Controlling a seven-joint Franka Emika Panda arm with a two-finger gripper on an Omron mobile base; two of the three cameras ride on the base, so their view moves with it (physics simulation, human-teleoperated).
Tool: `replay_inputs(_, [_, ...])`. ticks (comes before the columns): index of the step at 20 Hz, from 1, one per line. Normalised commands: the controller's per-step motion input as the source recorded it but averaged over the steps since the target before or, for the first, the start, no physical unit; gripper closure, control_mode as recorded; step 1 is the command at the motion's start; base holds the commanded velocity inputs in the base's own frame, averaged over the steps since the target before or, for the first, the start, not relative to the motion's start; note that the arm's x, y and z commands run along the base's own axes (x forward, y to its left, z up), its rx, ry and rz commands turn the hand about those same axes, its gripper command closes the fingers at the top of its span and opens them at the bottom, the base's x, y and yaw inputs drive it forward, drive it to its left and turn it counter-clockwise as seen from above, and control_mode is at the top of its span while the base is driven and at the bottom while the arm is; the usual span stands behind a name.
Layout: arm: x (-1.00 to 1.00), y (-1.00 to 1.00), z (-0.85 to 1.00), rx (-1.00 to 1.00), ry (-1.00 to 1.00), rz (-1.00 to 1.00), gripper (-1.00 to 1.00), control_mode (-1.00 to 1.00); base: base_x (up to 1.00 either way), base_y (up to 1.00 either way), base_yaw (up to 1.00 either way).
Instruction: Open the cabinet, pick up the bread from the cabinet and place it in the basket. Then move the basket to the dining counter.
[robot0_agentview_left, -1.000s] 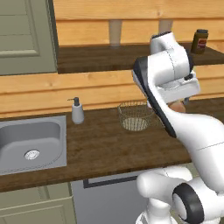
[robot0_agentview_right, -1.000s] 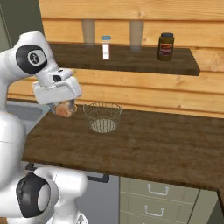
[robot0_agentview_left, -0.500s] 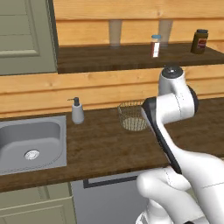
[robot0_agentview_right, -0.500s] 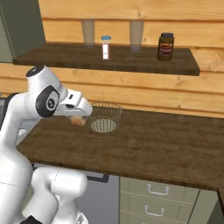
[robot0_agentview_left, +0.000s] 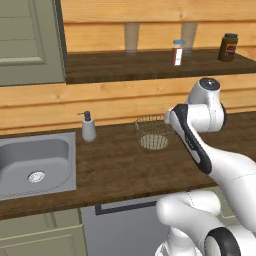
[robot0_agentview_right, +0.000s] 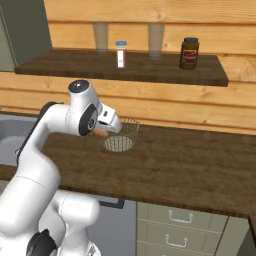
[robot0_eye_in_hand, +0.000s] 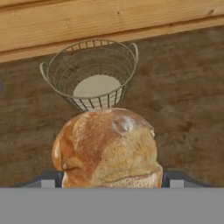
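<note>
The bread (robot0_eye_in_hand: 107, 148), a tan-brown bun, sits between the fingers of my gripper (robot0_eye_in_hand: 107, 179), which is shut on it. In the right base view the bread (robot0_agentview_right: 100, 134) shows under the hand, just left of the basket (robot0_agentview_right: 121, 136) and above the worktop. The wire-mesh basket (robot0_eye_in_hand: 89, 74) stands upright just ahead of the bun, with nothing in it. In the left base view the arm hides the hand beside the basket (robot0_agentview_left: 153, 132). The cabinet's door (robot0_agentview_left: 27, 42) is shut, beside an open dark wood shelf (robot0_agentview_left: 125, 67). The dining counter is out of view.
A white red-labelled shaker (robot0_agentview_left: 177, 52) and a dark jar (robot0_agentview_left: 228, 47) stand on the open shelf. A soap dispenser (robot0_agentview_left: 88, 127) and a steel sink (robot0_agentview_left: 35, 165) lie left of the basket. Drawers (robot0_agentview_right: 180, 225) sit under the dark worktop (robot0_agentview_right: 190, 170).
My arm has folded down and carried the bread from the left toward the basket. The basket has stayed where it was.
</note>
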Motion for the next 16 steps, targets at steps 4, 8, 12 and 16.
replay_inputs(4, [0.79,0.0,0.0,0.13,0.0,0.07,1.0,-1.0,0.0,0.0,0.0])
replay_inputs(8, [0.9,0.05,-0.12,0.0,0.04,0.06,1.0,-1.0,0.0,0.0,0.0])
replay_inputs(12, [0.88,0.2,-0.27,-0.1,0.13,0.14,1.0,-1.0,0.0,0.0,0.0])
replay_inputs(16, [0.68,0.08,-0.6,-0.09,0.01,0.06,1.0,-1.0,0.0,0.0,0.0])
